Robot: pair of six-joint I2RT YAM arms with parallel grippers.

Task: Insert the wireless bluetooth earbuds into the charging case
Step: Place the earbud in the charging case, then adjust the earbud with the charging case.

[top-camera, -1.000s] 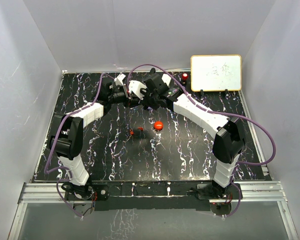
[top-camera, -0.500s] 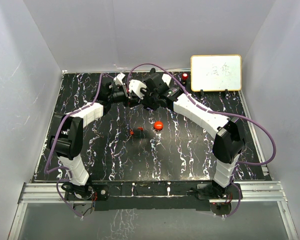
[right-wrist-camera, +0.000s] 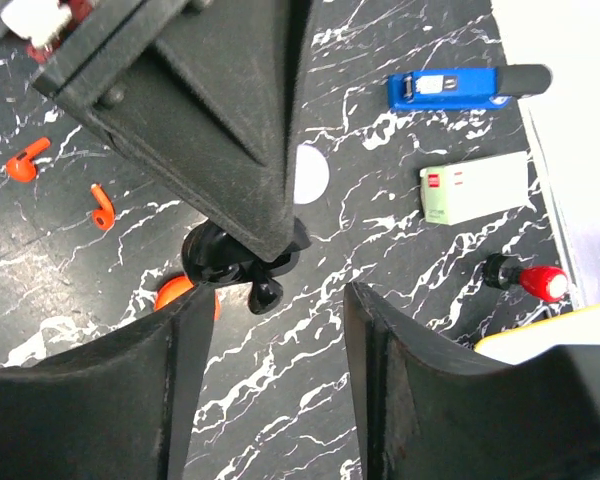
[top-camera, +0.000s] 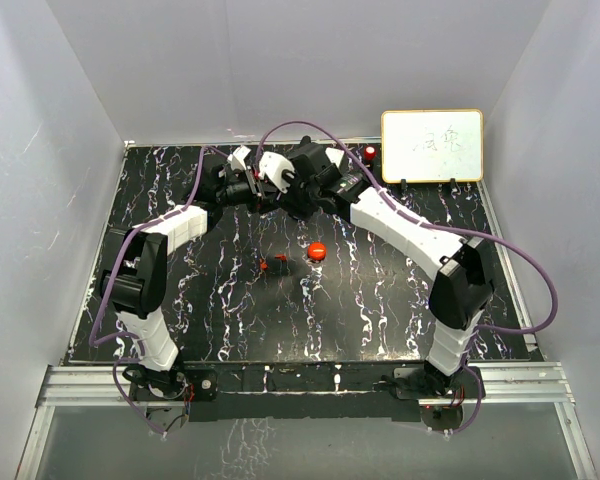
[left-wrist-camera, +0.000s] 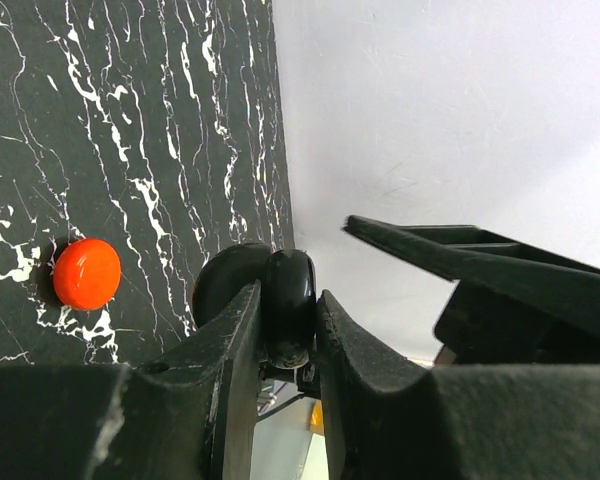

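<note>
surface: black white-veined table (top-camera: 400,310) | centre: red puck (top-camera: 317,251), red earbuds (right-wrist-camera: 20,166) just beside | far-right edge: whiteboard (top-camera: 432,145)

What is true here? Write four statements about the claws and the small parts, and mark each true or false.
1. The left claw is shut on a round black case. True.
2. The right claw is clamped on a red earbud. False: its jaws stand apart and grip nothing.
3. Two red earbuds lie loose on the table. True.
4. The red disc is held between the left claw's jaws. False: it lies on the table, apart from both claws.
</note>
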